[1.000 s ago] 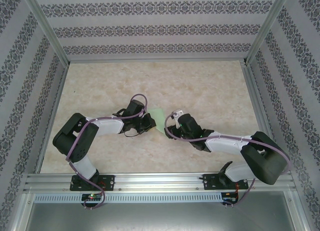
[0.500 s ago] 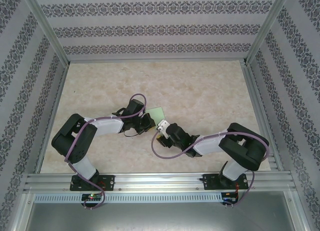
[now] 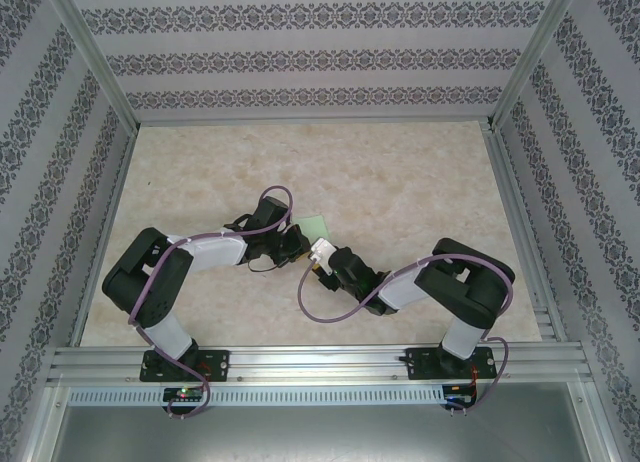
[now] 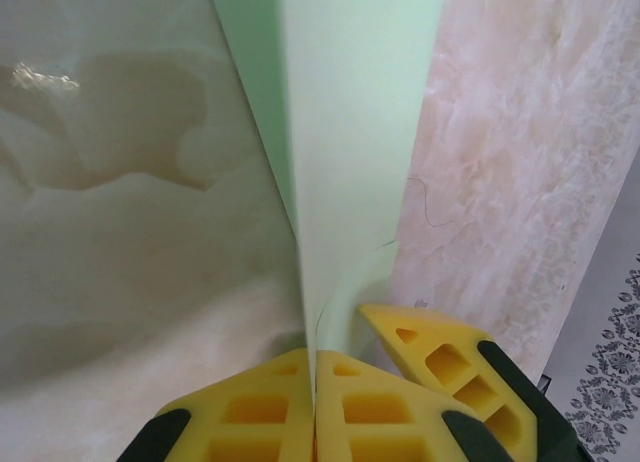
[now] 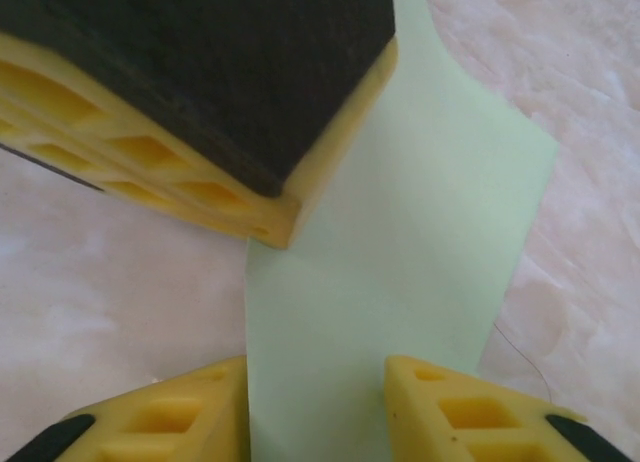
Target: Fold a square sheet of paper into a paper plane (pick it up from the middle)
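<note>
1. My left gripper (image 4: 314, 370) sits at the bottom centre of the left wrist view, its yellow fingers pressed flat together on a raised fold of the folded green paper (image 4: 350, 132).
2. From that pinch the paper runs up the middle of the frame to the top edge, a sharp crease down its left side, with the marble table (image 4: 520, 162) on both sides.
3. My right gripper (image 5: 315, 382) shows at the bottom of the right wrist view, jaws spread with a clear gap, and the green paper (image 5: 400, 232) fills that gap.
4. I cannot tell whether those right fingers (image 5: 470, 412) touch the sheet.
5. In the upper left of the same view, one left finger (image 5: 200, 82), black-faced on yellow, presses on the paper's edge.
6. From above, the two grippers, left (image 3: 297, 244) and right (image 3: 318, 257), meet just left of the frame's centre, with a corner of the paper (image 3: 315, 225) poking out above them on the table (image 3: 400, 172).
</note>
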